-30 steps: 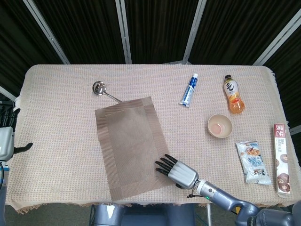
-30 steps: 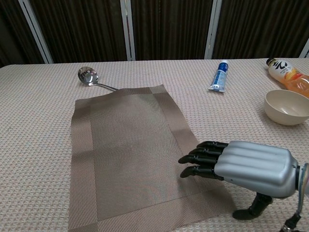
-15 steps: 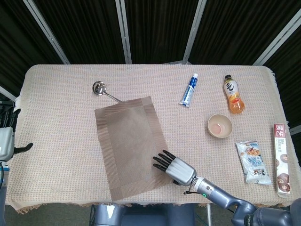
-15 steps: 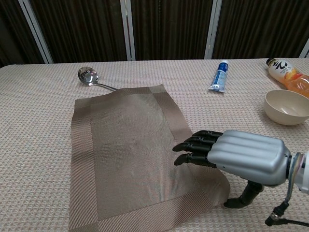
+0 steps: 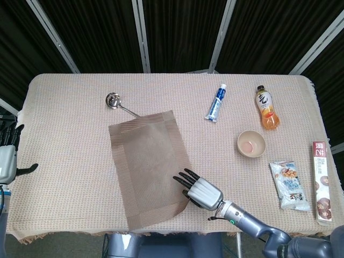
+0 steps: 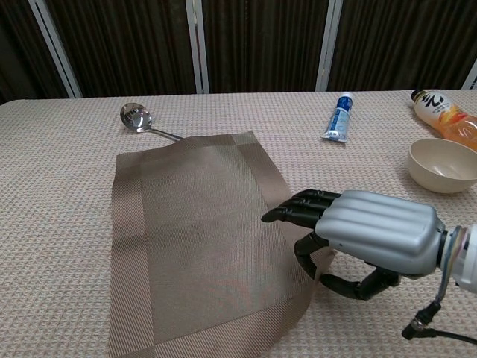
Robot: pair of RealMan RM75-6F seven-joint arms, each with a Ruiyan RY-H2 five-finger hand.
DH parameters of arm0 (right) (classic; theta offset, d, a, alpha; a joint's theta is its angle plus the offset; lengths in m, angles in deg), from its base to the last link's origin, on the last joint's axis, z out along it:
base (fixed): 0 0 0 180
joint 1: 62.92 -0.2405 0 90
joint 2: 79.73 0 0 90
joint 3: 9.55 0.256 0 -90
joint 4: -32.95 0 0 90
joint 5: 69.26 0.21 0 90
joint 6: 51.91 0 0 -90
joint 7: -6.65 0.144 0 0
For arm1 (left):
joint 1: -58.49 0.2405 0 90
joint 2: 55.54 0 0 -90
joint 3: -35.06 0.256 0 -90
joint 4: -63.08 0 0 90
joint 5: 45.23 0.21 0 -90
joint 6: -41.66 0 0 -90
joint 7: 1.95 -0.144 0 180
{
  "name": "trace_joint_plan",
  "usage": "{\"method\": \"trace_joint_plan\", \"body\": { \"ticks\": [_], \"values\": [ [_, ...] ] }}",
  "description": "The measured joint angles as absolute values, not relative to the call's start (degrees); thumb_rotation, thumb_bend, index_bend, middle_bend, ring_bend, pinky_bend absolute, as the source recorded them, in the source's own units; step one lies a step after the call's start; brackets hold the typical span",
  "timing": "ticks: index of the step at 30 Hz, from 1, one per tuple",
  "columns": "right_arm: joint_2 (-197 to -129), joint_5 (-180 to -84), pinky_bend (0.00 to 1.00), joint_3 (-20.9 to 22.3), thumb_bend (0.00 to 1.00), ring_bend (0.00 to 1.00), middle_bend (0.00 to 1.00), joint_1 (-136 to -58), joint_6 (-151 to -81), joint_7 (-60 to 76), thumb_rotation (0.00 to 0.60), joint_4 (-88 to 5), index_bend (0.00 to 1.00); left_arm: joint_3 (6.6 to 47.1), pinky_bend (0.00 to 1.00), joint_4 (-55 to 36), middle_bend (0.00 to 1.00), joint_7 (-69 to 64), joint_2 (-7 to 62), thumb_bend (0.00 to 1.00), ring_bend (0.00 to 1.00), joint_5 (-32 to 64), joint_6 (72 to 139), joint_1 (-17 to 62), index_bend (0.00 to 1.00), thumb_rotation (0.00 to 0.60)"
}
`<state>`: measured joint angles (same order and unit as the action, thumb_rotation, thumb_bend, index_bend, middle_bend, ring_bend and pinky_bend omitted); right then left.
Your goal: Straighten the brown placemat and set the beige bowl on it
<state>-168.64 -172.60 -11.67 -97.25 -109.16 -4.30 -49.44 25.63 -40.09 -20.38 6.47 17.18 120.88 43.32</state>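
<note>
While right hand (image 6: 350,239) seemingly pinches placemat (image 6: 194,239) edge: ladle (image 5: 120,105) touching far edge, bowl (image 5: 251,143) apart.

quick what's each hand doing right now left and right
Left hand: only partly visible at the table's left edge; open and still.
Right hand: fingers gripping the near right edge of the brown placemat.

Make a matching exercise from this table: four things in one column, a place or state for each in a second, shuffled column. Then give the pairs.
Things:
1. brown placemat
2. beige bowl
3. ladle
4. toothpaste tube

Places or states:
A. on the tablecloth between the bottle and the snack packet
B. near corner lifted by the right hand
C. left of the orange drink bottle
D. beyond the placemat's far left corner

Pairs: 1-B, 2-A, 3-D, 4-C
</note>
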Motion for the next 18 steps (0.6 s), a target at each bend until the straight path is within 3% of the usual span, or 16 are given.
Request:
{"method": "trace_joint_plan", "body": {
  "ticks": [11, 18],
  "values": [
    [-166.91, -176.17, 0.00, -13.63, 0.51, 0.00, 0.07, -96.22, -115.73, -1.28, 0.600, -47.51, 0.87, 25.69, 0.00, -40.32, 0.00, -20.23, 6.36, 0.00, 0.00, 17.34, 120.66, 43.35, 0.00, 0.600],
    [-161.40, -180.66, 0.00, -14.14, 0.51, 0.00, 0.08, -95.86, -122.27, -3.01, 0.600, -43.84, 0.87, 25.71, 0.00, -40.05, 0.00, -20.34, 6.50, 0.00, 0.00, 17.14, 120.18, 43.17, 0.00, 0.600]
  ]
}}
